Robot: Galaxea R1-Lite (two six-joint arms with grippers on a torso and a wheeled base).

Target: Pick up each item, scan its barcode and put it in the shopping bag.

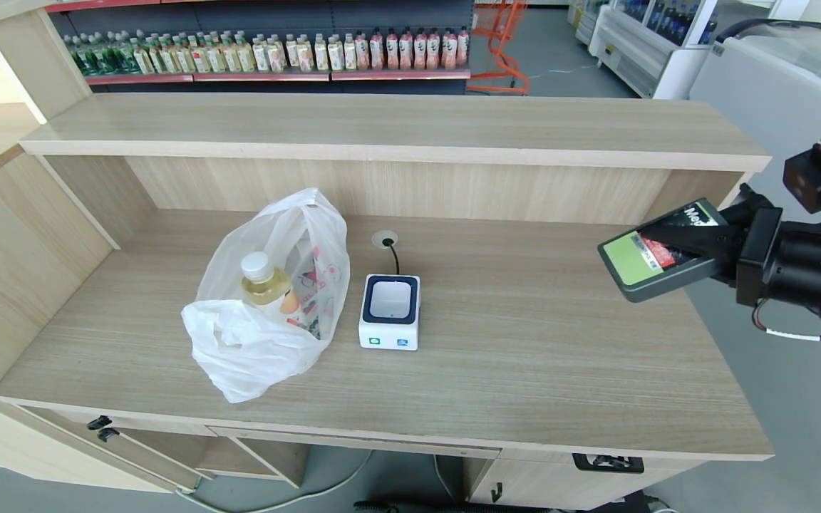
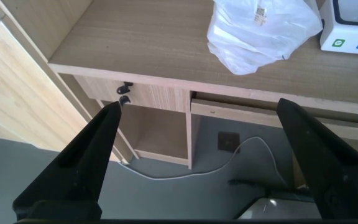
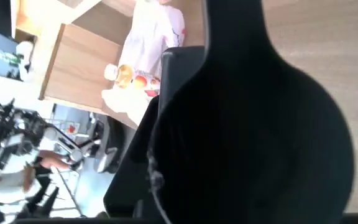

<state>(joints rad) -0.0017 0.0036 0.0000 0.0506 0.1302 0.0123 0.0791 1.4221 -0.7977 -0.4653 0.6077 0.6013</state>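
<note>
Head view: the right pincer (image 1: 670, 249) grips a dark, green-labelled box (image 1: 630, 261) held off the counter's (image 1: 524, 356) right end.

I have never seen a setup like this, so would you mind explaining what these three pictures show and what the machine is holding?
This is a two-armed robot at a shop checkout counter. The large picture comes from a camera on its head, looking down at the counter. The other two come from cameras on its wrists, each looking along that arm's own gripper. On the counter sits a white plastic shopping bag with a bottle in it. Beside the bag is a small white barcode scanner on a cable. The right gripper, at the right of the head picture, is shut on a flat dark box with a green face. That box is the big dark shape up close in the right wrist picture. The left gripper is open and empty, held above the counter's height near its front edge.
</note>
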